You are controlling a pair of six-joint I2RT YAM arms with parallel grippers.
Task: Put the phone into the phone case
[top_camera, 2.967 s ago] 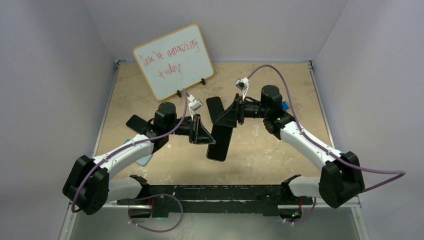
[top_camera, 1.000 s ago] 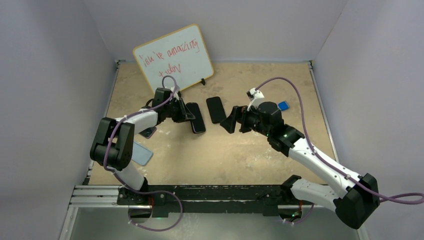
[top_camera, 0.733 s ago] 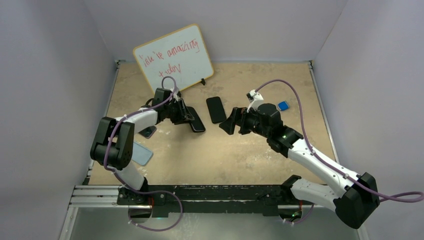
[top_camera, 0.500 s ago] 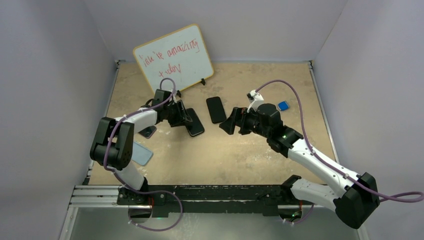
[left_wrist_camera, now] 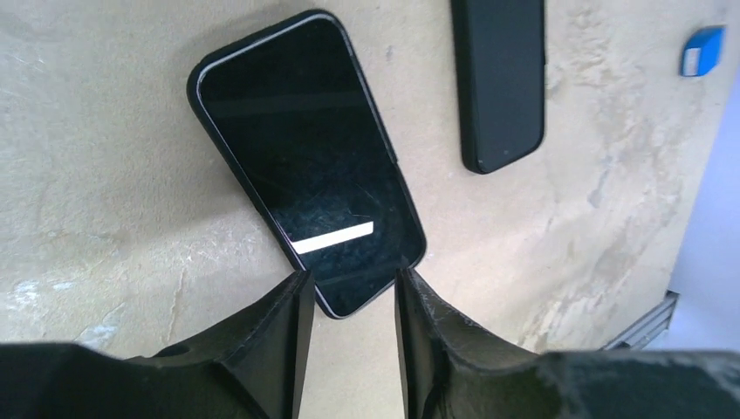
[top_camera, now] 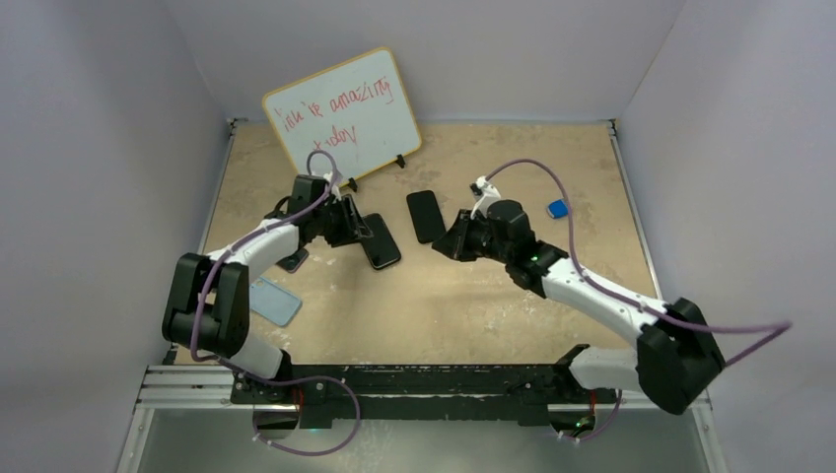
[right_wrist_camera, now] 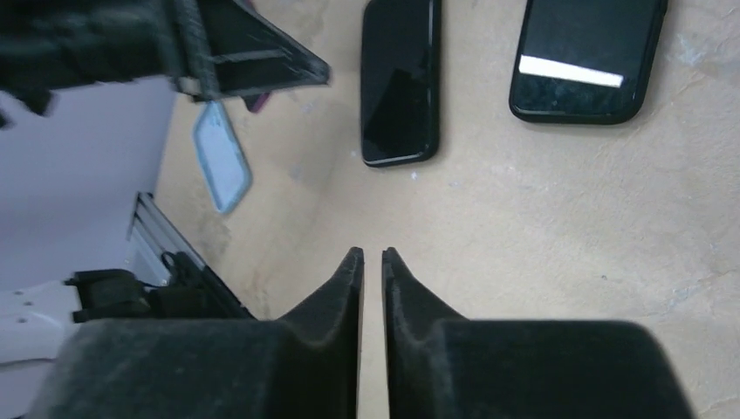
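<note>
A: Right, surface first. The table (top_camera: 473,305) is a tan, mottled board with pale scuffs. Pale walls close it on the left, far and right sides, and a metal rail (top_camera: 197,379) runs along the near edge.

B: Noted. What stands on it?

A: A whiteboard (top_camera: 342,118) with red handwriting leans at the far left. A small blue block (top_camera: 558,208) sits far right, well apart from everything else. A light blue cover (top_camera: 271,302) lies near left, close to the table's left edge. Just beyond it is a dark item (top_camera: 292,261), half hidden by the left arm; kind not readable.

B: Task item?

A: The phone (left_wrist_camera: 310,188) lies flat, screen up, left of centre. A black rim runs round the glass, which reads as the phone case (right_wrist_camera: 567,116) seated on it. A second black slab (top_camera: 426,216) lies to its right and farther back, apart from it. Phone or case, cannot tell.

B: Tools?

A: On the left gripper (left_wrist_camera: 349,301) the fingers are parted and grip nothing, their tips flanking the phone's far-left end; contact not resolvable. On the right gripper (right_wrist_camera: 371,257) the fingers are drawn together with a sliver between, nothing held. It sits just right of the slab's near end, pointing left.

B: Room to move?

A: Bare board spans from the phone to the near rail and over most of the right half. Tight spots: between the two grippers, where both black items lie, and the left edge by the blue cover.
</note>
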